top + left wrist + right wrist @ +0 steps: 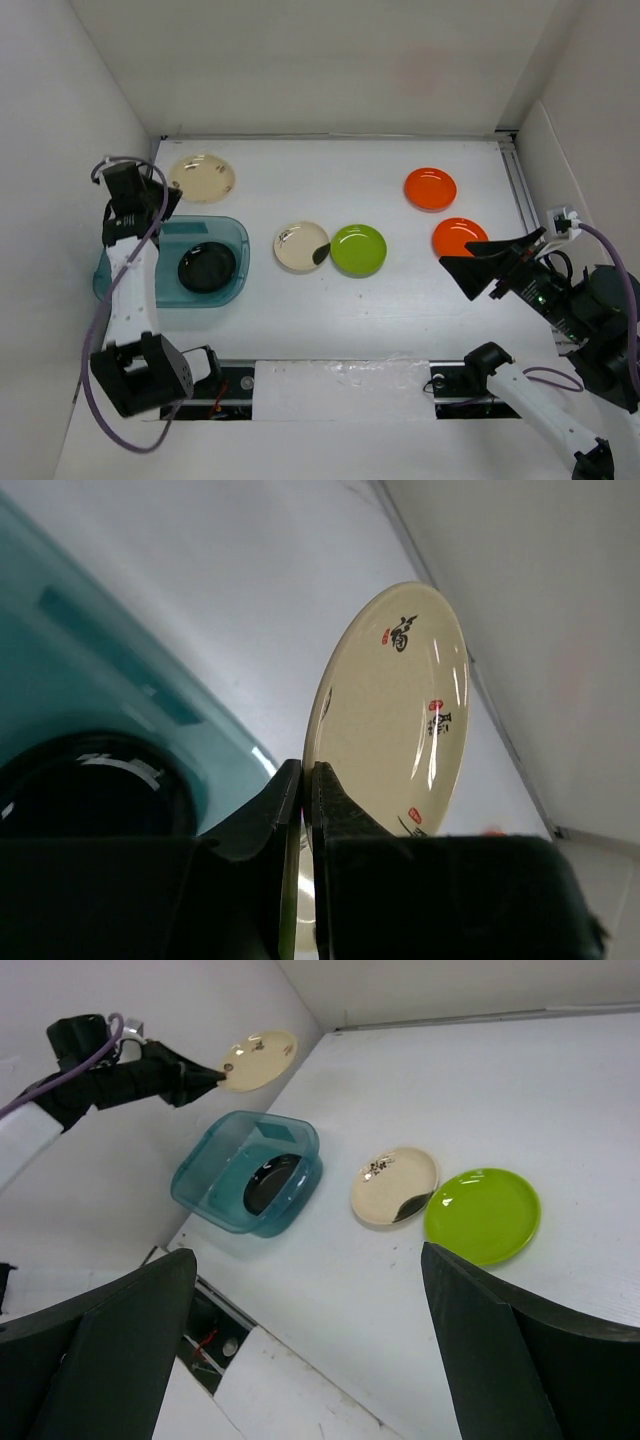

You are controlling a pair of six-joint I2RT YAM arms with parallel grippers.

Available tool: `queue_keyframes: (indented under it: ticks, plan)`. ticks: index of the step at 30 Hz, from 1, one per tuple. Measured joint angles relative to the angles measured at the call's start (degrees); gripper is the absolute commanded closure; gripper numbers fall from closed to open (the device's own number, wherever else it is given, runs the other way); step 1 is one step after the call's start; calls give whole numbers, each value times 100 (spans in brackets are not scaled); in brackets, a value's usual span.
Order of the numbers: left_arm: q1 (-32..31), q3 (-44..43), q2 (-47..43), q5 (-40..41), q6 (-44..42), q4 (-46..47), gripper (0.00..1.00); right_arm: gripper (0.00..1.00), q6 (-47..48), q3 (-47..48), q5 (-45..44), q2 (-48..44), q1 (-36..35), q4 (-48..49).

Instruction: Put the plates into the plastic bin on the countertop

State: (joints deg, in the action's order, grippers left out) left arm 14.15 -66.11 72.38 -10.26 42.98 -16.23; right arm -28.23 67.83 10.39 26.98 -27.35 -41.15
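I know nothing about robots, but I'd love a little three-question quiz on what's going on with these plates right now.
1. What colour is the held plate in the left gripper? A black, B cream, C lime green.
2. True or false: the plastic bin is empty.
3. How many orange plates lie on the countertop?
Key: 1 B. 2 False, a black plate lies in it. 3 Two.
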Motion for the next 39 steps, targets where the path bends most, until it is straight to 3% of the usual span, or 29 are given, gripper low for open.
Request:
queue_keyframes:
  ticks: [6,15,23,27,31,32,36,37,39]
  plan:
    - [92,750,-1401,737,2,-728,100,0,2,-17,328,81,0,120]
    - [83,2173,-1867,1191,17,-1185,100,0,15,-83,599,201,0,264]
    - [63,2304,-2271,1600,177,-1368,100,0,20,-87,612,201,0,267]
    - [44,2306,-2275,1722,258,-1388,95,0,20,-87,614,201,0,264]
    - [44,2312,-2273,1753,306,-1386,72,0,20,-87,614,201,0,264]
    - [44,2312,-2275,1755,313,-1375,61,0,20,-87,614,201,0,264]
    - [44,2312,-2350,1764,345,-1360,46,0,20,-87,614,199,0,264]
    - [44,2312,-2387,1762,345,-1357,34,0,20,-87,614,199,0,264]
    - [44,2312,-2463,1742,328,-1360,23,0,20,-87,614,201,0,264]
